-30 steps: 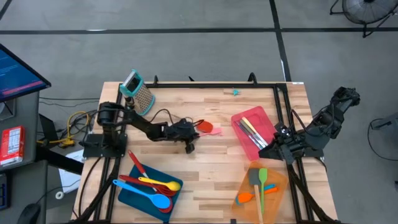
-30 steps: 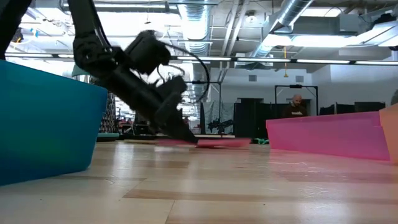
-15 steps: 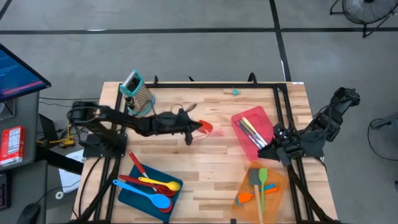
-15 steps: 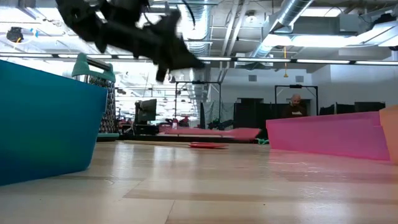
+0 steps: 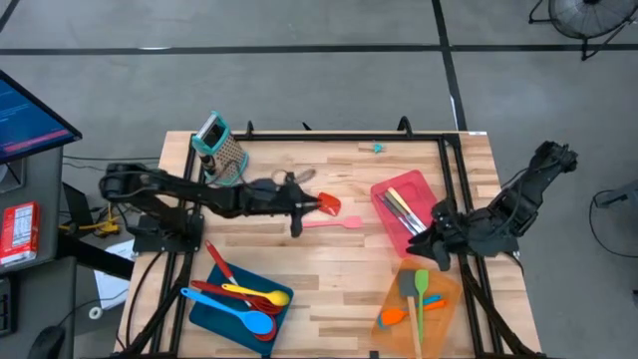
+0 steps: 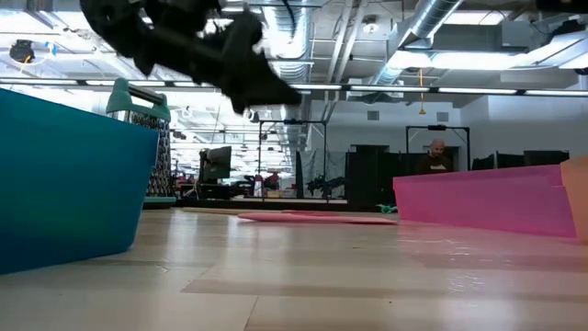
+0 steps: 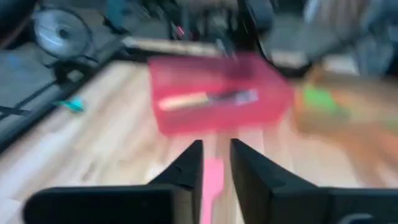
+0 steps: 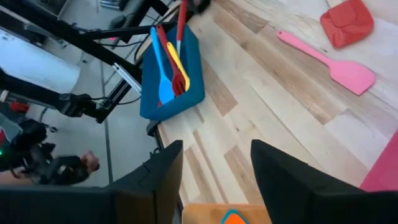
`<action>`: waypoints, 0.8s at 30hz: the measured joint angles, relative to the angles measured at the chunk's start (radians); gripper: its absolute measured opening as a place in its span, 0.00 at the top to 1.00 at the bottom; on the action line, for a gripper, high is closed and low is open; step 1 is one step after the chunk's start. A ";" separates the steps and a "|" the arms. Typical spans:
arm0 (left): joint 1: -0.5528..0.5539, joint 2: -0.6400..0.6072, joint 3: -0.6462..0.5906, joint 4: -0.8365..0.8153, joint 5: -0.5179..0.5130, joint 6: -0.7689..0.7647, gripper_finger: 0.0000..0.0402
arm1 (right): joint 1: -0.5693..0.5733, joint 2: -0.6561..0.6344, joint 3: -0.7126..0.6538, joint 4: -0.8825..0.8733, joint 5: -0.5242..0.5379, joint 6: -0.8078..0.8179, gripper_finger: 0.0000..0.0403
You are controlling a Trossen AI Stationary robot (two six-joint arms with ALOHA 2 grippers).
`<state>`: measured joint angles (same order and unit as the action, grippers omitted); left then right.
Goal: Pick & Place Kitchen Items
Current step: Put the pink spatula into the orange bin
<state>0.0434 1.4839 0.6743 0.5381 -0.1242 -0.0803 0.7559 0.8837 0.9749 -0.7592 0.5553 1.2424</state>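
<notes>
Two spatulas had not yet been sorted into a tray. One was a slim pink silicone spatula (image 5: 334, 222), which lay flat on the light wooden table (image 5: 329, 269), roughly midway between the arms. Just beside its blade sat a red squarish flat spatula head (image 5: 329, 204).

The left gripper (image 5: 304, 206) hung in the air directly over this spot. In the low view it was clearly off the wood. In its own wrist view its two dark fingers stood a little apart, and the pink handle showed through the gap, down on the table and not clamped. The tips were not touching the red piece.

The right gripper (image 5: 421, 239) waited at the near corner of the shallow red plastic tray (image 5: 379, 194), fingers spread wide and empty. That tray already held several slim utensils. The orange tray (image 5: 439, 284) held a green turner and a grey one. The blue tray (image 5: 224, 321) held red, yellow and blue spoons.

The step in hand looked like the fetching of the pink spatula. The next move would probably call for the left gripper to come straight down with its fingers either side of the thin handle. It would need to spread them wider first and pinch low against the wood, since the handle lay flat and offered little to catch. A lift and a carry to one of the trays would then follow, keeping clear of the red piece.
</notes>
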 joint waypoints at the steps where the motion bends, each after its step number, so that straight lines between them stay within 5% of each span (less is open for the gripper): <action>1: -0.003 0.029 0.000 -0.001 0.018 0.032 0.82 | 0.000 0.008 0.000 0.000 -0.001 0.007 0.53; 13: -0.003 0.214 -0.062 -0.001 -0.006 0.066 0.38 | 0.000 0.053 0.000 0.002 -0.034 0.015 0.39; 24: -0.003 0.225 -0.198 0.153 -0.025 0.088 0.34 | -0.019 0.046 0.000 -0.026 -0.033 0.015 0.39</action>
<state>0.0402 1.7088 0.4758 0.6911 -0.1490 0.0079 0.7370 0.9295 0.9749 -0.7856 0.5220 1.2572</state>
